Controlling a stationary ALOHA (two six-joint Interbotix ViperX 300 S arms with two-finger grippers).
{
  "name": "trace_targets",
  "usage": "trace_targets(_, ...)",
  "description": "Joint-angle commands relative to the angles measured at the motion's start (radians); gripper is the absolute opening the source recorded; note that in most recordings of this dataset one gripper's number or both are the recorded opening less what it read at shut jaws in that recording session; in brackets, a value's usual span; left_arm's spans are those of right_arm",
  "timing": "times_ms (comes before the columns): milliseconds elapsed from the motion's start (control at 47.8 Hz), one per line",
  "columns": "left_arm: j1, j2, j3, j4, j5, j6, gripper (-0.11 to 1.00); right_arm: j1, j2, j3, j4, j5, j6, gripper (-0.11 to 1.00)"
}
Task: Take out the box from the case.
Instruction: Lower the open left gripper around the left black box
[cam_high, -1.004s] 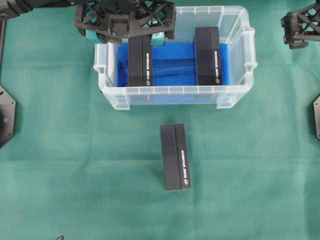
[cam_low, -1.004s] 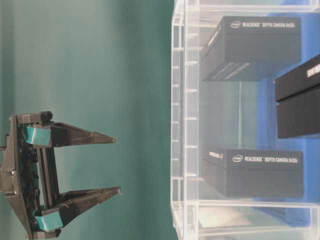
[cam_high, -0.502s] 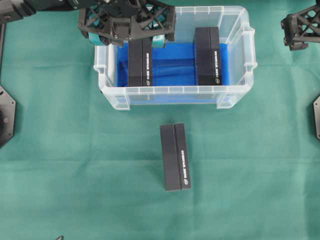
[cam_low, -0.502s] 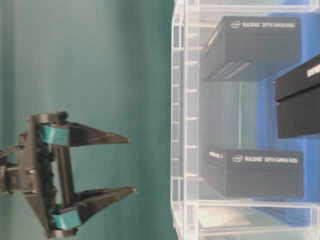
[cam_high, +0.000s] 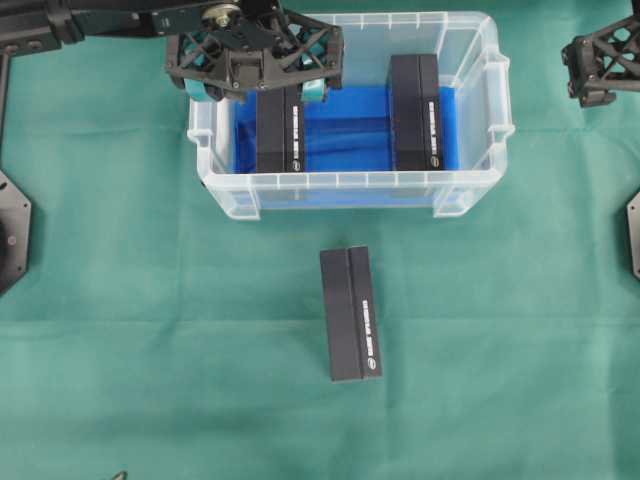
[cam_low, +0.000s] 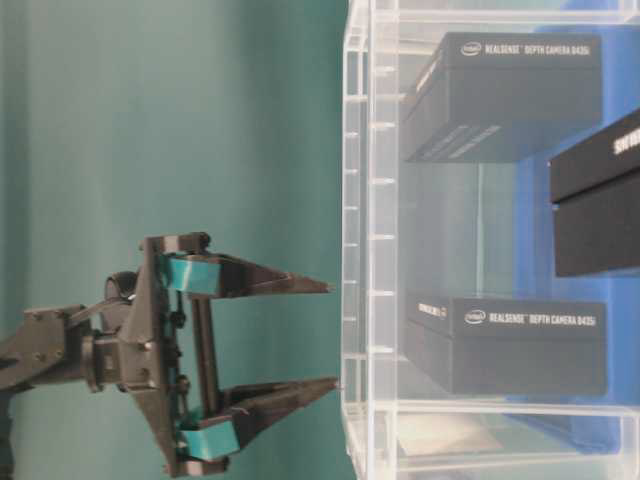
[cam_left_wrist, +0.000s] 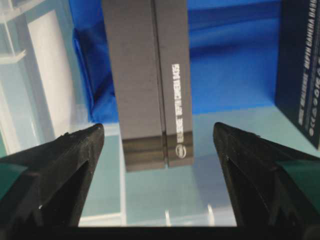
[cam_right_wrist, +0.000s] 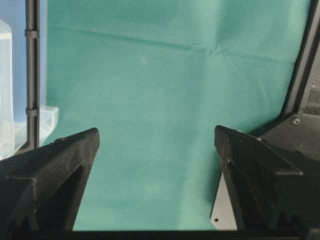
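Left gripper over the left box in the case

We counted three boxes: two in the case (cam_high: 350, 185) at upper centre, one on the counter (cam_high: 120, 330) below. Our left gripper (cam_left_wrist: 157, 150) held its fingers wide above the left box (cam_high: 279, 125); the right gripper (cam_right_wrist: 157, 150), upper right, stood wide and empty. We judged the box rigid, light, smooth, best pinched across its long sides.

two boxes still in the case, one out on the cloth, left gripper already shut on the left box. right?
Not quite. The left gripper is open, with nothing held: the left wrist view shows its fingers spread either side of the left box. Two boxes in the case and one box on the cloth are correct.
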Motion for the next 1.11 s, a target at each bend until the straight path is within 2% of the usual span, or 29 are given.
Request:
trace_targets(0,0.003,-0.008,0.009,0.005,-0.029,0.002,0.86,0.000,-0.006,-0.006,0.000,-0.015,-0.003,0.90)
trace_targets(418,0.003,0.052,0.028,0.003,-0.077,0.002,0.86,0.002,-0.008,0.002,0.000,-0.021,-0.006,0.90)
trace_targets(1087,0.003,0.060,0.109,0.003,-0.146,-0.031,0.86,0.008,-0.012,0.009,0.003,-0.025,-0.035,0.90)
